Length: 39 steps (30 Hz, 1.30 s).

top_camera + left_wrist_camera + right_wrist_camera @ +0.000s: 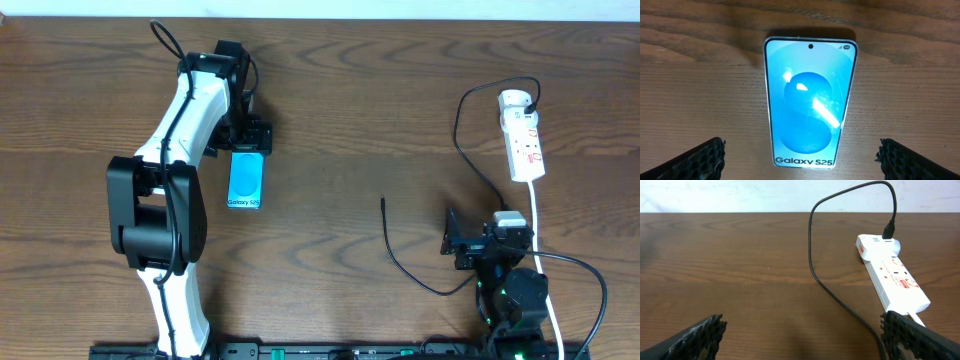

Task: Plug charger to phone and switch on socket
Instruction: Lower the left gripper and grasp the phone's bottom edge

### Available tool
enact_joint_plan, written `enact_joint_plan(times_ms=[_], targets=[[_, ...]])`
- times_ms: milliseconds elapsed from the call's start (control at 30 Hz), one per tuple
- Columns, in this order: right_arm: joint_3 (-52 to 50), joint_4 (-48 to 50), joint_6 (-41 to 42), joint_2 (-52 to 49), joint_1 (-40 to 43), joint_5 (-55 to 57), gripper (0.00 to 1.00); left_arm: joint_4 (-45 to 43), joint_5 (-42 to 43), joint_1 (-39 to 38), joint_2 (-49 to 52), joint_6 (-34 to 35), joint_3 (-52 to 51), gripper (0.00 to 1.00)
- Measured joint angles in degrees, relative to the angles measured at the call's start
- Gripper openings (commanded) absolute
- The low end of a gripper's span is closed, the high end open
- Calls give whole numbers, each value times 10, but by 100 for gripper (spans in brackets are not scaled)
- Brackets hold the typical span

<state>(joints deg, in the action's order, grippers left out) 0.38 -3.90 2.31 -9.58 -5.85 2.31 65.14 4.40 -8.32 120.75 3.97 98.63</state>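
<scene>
The phone [245, 180] lies flat on the wooden table, teal screen up, with its "Galaxy S25" band at the near end; in the left wrist view [808, 100] it fills the centre. My left gripper [248, 143] is open above the phone's far end, its fingers [801, 160] wide on either side, touching nothing. The charger cable [470, 150] runs from the socket's round end [515, 100] in a loop; its connector tip [383, 200] lies loose mid-table. The socket [523, 135] lies at the far right, also in the right wrist view [892, 275]. My right gripper [462, 245] is open and empty [802, 340].
The socket's white cord [540, 230] runs toward the front edge past my right arm. The charger cable [812, 265] crosses the table in front of the right gripper. Bare wooden table [330, 120] lies between the phone and the cable.
</scene>
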Motion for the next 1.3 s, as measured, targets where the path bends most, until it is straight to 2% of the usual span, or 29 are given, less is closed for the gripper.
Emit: enact_joint_plan(times_ms=[433, 933, 1300], targets=[[0, 0, 0, 0, 0, 0, 99, -2, 9, 0, 15, 0, -16, 98], [0, 0, 0, 0, 0, 0, 99, -71, 13, -20, 23, 0, -99, 98], [0, 0, 0, 0, 0, 0, 99, -99, 12, -23, 23, 0, -103, 98]])
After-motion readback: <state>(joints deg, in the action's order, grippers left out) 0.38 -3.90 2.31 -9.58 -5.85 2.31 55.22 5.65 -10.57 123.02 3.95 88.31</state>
